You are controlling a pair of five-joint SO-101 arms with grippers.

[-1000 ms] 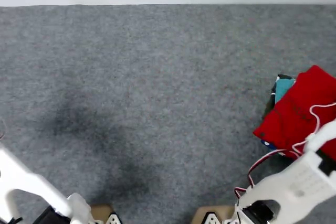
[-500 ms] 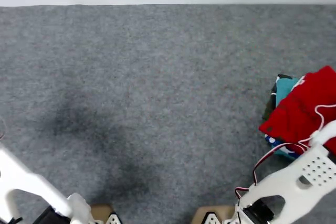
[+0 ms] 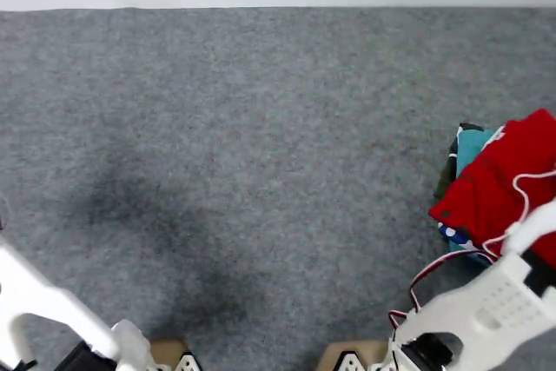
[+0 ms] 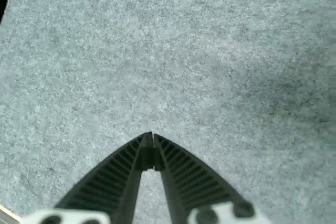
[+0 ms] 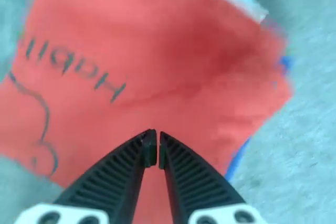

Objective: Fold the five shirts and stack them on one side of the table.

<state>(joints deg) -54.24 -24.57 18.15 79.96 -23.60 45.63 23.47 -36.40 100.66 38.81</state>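
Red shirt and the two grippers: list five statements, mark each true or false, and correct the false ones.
1. The red shirt lies beside the right arm. True.
2. The left gripper holds a shirt. False: it is shut on nothing, over the bare grey table.
3. The right gripper is above the red shirt. True.
4. The right gripper is wide open. False: its tips meet.
5. The teal shirt lies on top of the red shirt. False: it peeks out from under it.

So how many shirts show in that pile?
4: a red shirt on top, a teal shirt peeking out beyond it, a dark shirt along the pile's edge, and a blue shirt under the red one's near corner. Another may be hidden.
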